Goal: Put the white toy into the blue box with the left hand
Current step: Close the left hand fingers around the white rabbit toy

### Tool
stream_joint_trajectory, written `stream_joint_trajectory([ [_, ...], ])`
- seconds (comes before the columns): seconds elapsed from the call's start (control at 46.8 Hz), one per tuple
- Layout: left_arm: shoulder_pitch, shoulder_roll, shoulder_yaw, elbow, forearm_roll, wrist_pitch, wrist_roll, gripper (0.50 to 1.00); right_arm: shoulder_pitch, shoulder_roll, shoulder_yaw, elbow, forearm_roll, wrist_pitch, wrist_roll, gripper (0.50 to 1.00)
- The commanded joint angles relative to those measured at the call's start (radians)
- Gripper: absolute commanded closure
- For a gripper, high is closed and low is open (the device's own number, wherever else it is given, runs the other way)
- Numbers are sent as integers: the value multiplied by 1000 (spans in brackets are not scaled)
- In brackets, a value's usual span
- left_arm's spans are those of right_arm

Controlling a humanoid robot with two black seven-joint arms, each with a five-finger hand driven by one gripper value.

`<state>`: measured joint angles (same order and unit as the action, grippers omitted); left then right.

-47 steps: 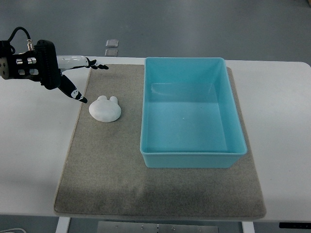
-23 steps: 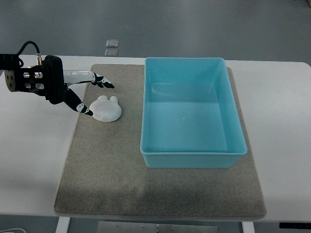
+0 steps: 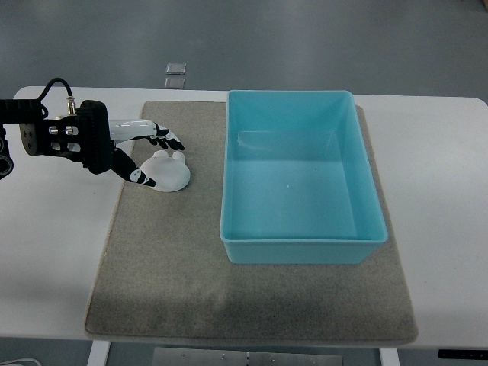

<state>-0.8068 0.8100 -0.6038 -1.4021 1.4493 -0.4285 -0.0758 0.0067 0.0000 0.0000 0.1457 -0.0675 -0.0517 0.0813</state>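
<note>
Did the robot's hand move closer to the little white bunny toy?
Yes. The left hand has moved right across the mat, toward the blue box. Its open fingers now reach around the white toy, which has stayed put.

White toy (image 3: 168, 173) lies flat on the mat, left of the empty blue box (image 3: 299, 174)

The left hand (image 3: 141, 149) hides the white toy's (image 3: 169, 174) left edge.
</note>
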Motion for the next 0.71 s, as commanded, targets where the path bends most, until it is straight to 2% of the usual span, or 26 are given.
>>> stream_joint_trajectory([
  [0.0, 1, 0, 12, 3, 19, 22, -1, 656, 1, 0, 0, 0, 0, 1, 0, 564],
  [0.15, 0, 0, 44, 3, 54, 68, -1, 649, 1, 0, 0, 0, 0, 0, 0, 564],
  [0.513, 5, -26, 59, 12, 62, 80, -1, 651, 1, 0, 0, 0, 0, 0, 0, 564],
  [0.684, 5, -35, 91, 26, 74, 123, -1, 656, 1, 0, 0, 0, 0, 1, 0, 564],
])
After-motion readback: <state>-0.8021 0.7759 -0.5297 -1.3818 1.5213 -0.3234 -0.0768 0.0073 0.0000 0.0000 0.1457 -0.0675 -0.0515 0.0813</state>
